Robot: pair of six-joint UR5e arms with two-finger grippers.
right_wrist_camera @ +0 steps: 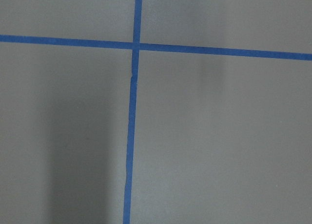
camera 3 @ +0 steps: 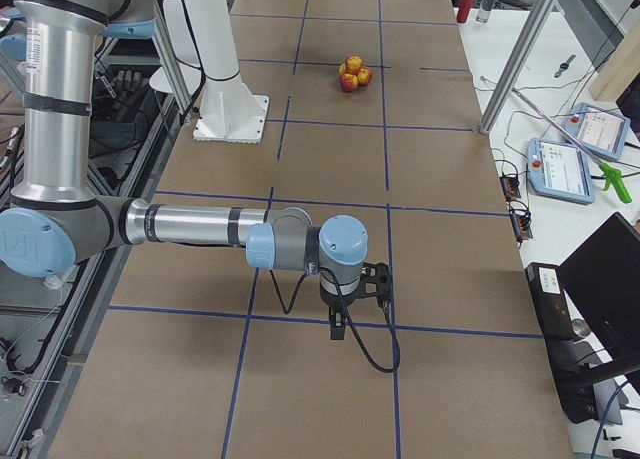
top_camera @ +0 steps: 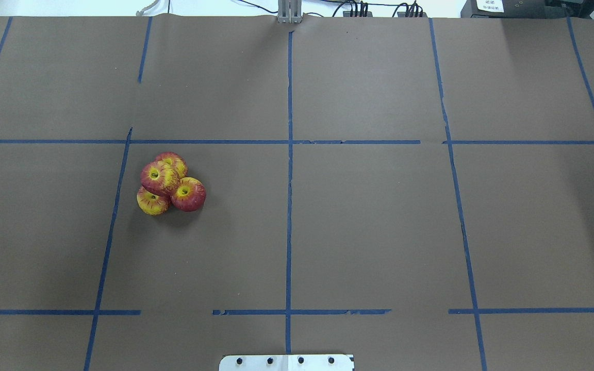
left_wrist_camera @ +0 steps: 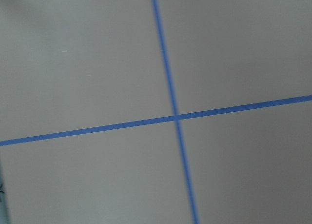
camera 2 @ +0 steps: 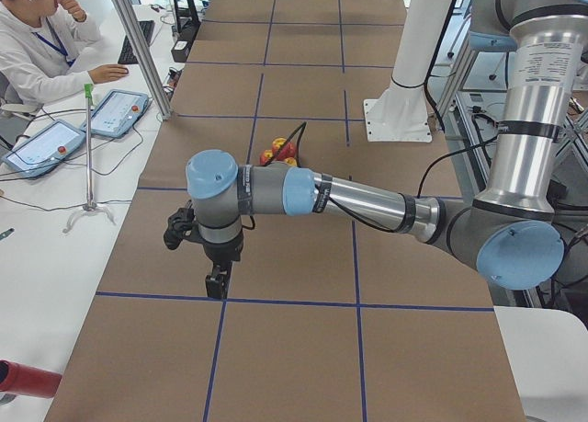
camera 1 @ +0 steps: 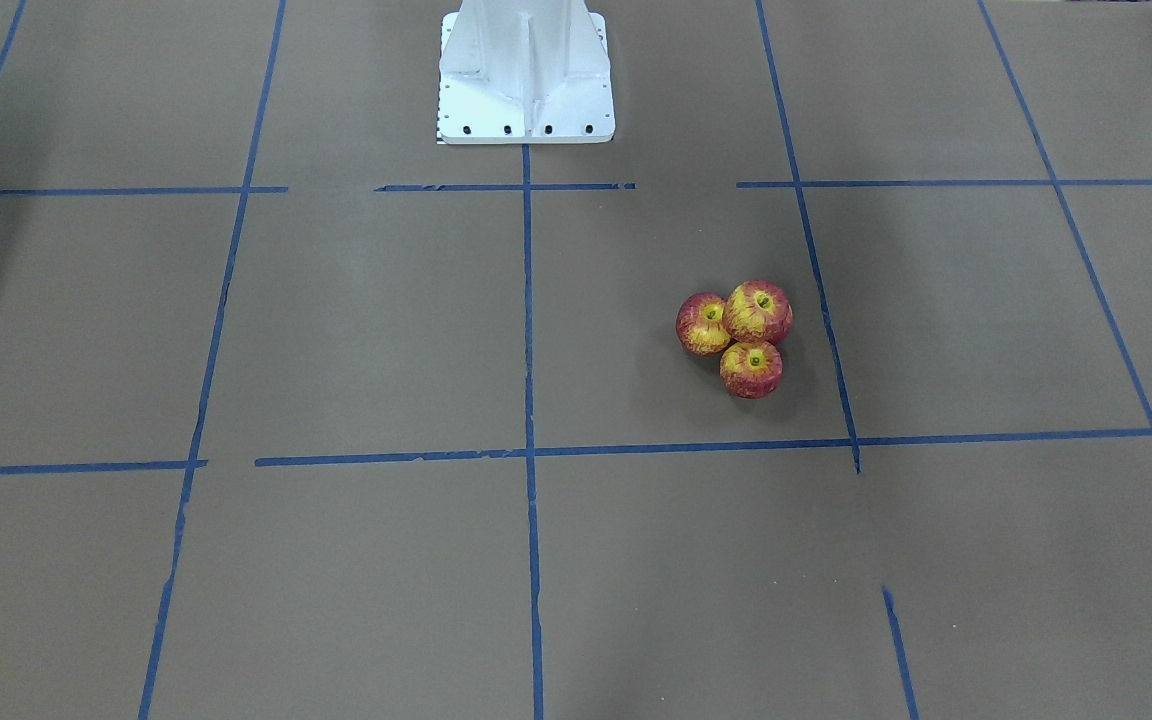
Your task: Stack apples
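**Apples piled on the left of the pedestal; left gripper is the nearer one**

Closest to the white pedestal [camera 1: 526, 80], out in front of it and off to the robot's left, sit the apples [top_camera: 169, 183]. They are bunched in one tight cluster on the brown paper [top_camera: 379, 232]. Three are on the paper touching each other, and the top apple [top_camera: 159, 177] rests in the hollow between them. Its yellow stem end faces up. Being round, they have no long axis to line up with, so the approach depends only on which side they lie. By the look of it, the stack already stands.

Further from the pedestal, toward the table's left end, the left gripper [camera 2: 216, 282] hangs over a crossing of blue tape [left_wrist_camera: 175, 117], pointing down. The apples lie between it and the pedestal, so a move toward them would run back along the table toward the pedestal. It shows only in the side view, so I cannot tell how its fingers are set. Its wrist camera sees only paper and tape.

Farthest off, well past the pedestal on the other side, the right gripper [camera 3: 340, 325] hangs near the table's right end, and there too I cannot tell how its fingers stand. The whole table lies between it and the pile, so any touch-up would fall to the left arm.
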